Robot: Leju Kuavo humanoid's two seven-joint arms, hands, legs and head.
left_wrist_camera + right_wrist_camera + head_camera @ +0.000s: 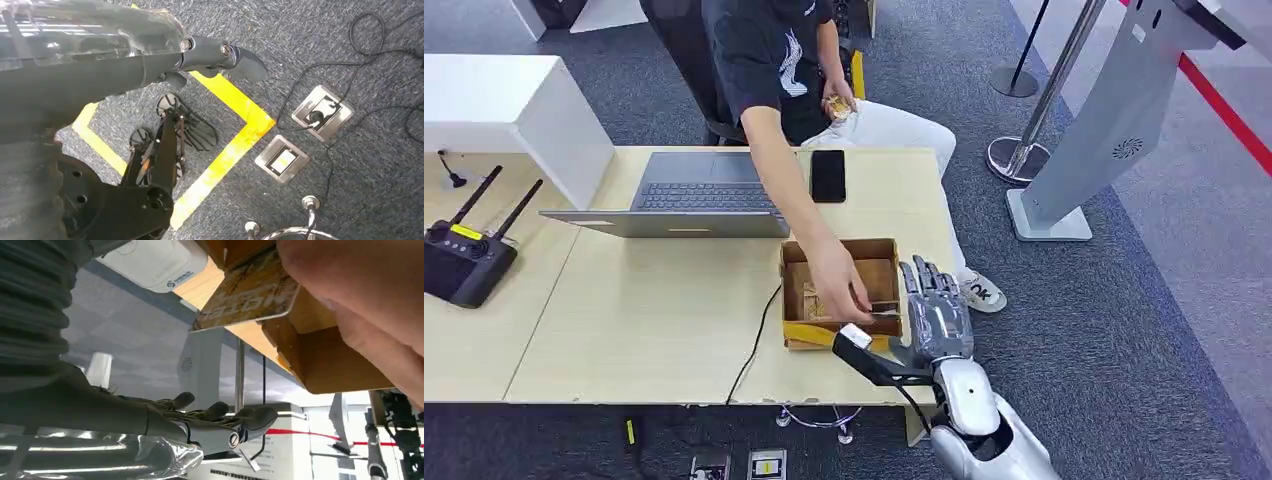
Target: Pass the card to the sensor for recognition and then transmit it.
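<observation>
A person's hand (836, 275) reaches into an open cardboard box (842, 247) on the wooden table and holds a card (886, 307) by its edge. In the right wrist view the card (250, 292) is yellow-orange with printed letters, pinched by the person's fingers (360, 285) against the box (325, 365). My right hand (936, 310) stands just right of the box, fingers spread and empty, a short gap from the card. Its fingers (220, 417) show spread below the card. My left hand (220, 55) hangs over the floor, holding nothing.
A laptop (699, 195) and a black phone (828, 175) lie behind the box. A black controller with antennas (464, 255) sits at the table's left. A white kiosk (1114, 120) and a stanchion (1024, 150) stand on the carpet to the right. A cable (759, 345) runs off the table's front edge.
</observation>
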